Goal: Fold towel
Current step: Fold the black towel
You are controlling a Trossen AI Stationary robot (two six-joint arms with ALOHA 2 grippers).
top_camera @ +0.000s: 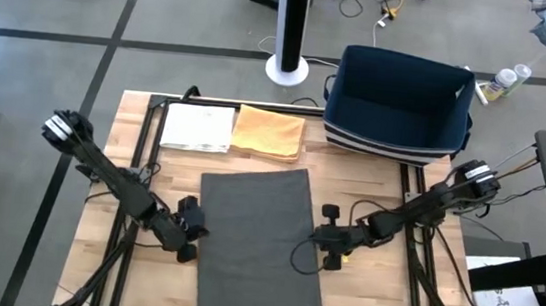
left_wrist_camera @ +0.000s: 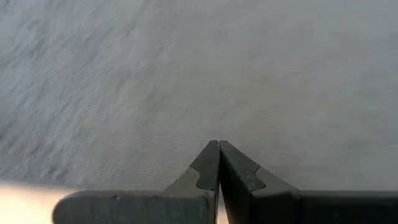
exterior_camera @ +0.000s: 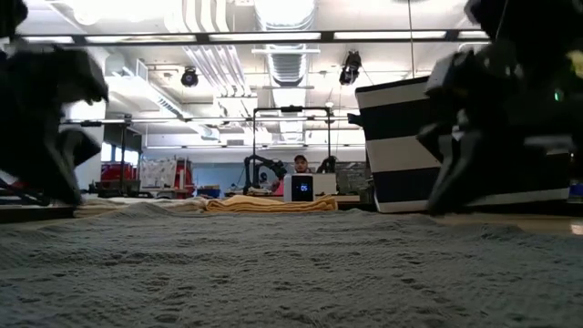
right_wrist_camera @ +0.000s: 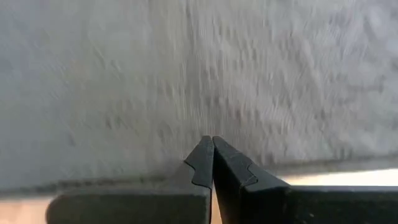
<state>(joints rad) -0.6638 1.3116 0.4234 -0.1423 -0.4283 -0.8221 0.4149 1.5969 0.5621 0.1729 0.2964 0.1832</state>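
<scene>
Though flat, towel (top_camera: 257, 242) w/ basket (top_camera: 398, 105) behind.

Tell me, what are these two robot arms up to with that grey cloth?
A grey towel lies spread flat on the wooden table, not yet folded. The left gripper sits at the towel's left edge and the right gripper at its right edge, both with fingers shut and neither lifting any cloth. Behind it lie an orange cloth and a white cloth, folded, beside a dark striped basket.
</scene>
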